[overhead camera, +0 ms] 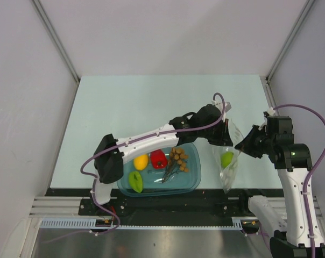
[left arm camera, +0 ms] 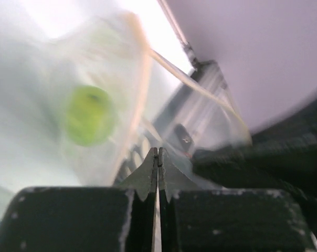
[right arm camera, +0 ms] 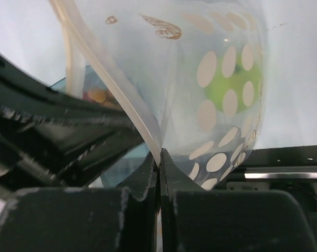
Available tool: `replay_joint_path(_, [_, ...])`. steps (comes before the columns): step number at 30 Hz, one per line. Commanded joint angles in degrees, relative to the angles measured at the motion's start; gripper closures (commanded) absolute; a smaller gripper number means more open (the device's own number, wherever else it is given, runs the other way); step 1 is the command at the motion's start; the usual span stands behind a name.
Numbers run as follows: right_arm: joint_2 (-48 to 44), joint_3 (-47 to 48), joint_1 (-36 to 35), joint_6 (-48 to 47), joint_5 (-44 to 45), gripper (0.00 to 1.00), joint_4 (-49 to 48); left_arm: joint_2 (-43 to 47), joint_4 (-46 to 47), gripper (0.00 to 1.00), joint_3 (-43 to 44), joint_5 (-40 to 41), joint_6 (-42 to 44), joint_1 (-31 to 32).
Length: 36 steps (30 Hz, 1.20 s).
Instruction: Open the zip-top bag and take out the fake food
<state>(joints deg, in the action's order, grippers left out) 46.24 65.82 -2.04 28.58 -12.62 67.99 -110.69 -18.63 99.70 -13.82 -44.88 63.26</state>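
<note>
While two arms reach over the pale table [overhead camera: 125, 107], a teal tub [overhead camera: 193, 181] at its near edge holds most of the fake food [overhead camera: 159, 159]: a red piece, a yellow fruit, a green one and a bunch of small brown balls. Just right of the tub, the zip-top bag [overhead camera: 230, 174] is held up off the table, its dotted film drooping toward the near edge. The right gripper [right arm camera: 159, 157] is pinched tight on one lip of the bag's mouth. The left gripper [left arm camera: 157, 157], reaching in from the tub side, is closed with its fingers pressed together at the same mouth. Its own view is too blurred to show whether any film is caught between them. One green fruit [overhead camera: 227, 158] sits low inside the bag. The bag looks thin, light, limp and slick, and likely to crumple or slide out of a loose pinch, with the fruit's small weight pulling it down. The thicker zip rim seems the surest hold, one lip per gripper.
</note>
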Motion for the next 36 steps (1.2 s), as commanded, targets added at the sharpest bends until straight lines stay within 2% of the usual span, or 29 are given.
replay_joint_path(1, [0.08,2.12,-0.50,1.57,-1.70,1.00,0.04,-4.52,-12.37,1.00,9.18,11.52,4.62,1.51])
replay_joint_path(4, [0.17,1.59,-1.03,2.62,-2.67,1.00,-0.66,-6.81,-19.15,1.00,15.16,18.82,5.68,2.30])
replay_joint_path(8, [0.43,0.63,-2.26,3.41,-2.23,1.00,-1.63,-6.55,-22.14,1.00,15.78,22.44,4.37,2.30])
replay_joint_path(16, [0.43,-1.13,-3.93,3.41,-0.83,1.00,-2.07,-3.92,-22.15,1.00,19.11,10.76,-8.54,1.69])
replay_joint_path(20, [0.17,-1.49,-4.37,3.94,-0.74,1.00,-2.33,-6.98,-29.07,1.00,24.22,8.82,-15.75,1.51])
replay_joint_path(24, [0.52,-0.96,-5.16,4.73,-0.30,1.00,-2.60,-8.83,-31.64,1.00,23.70,7.94,-23.30,1.51])
replay_joint_path(29, [0.34,-0.78,-6.30,5.87,0.41,1.00,-2.77,-10.68,-32.96,1.00,23.70,6.97,-28.67,1.77])
replay_joint_path(36, [-0.18,-0.96,-7.45,7.19,0.93,1.00,-2.60,-12.17,-35.85,1.00,24.58,13.64,-33.24,2.21])
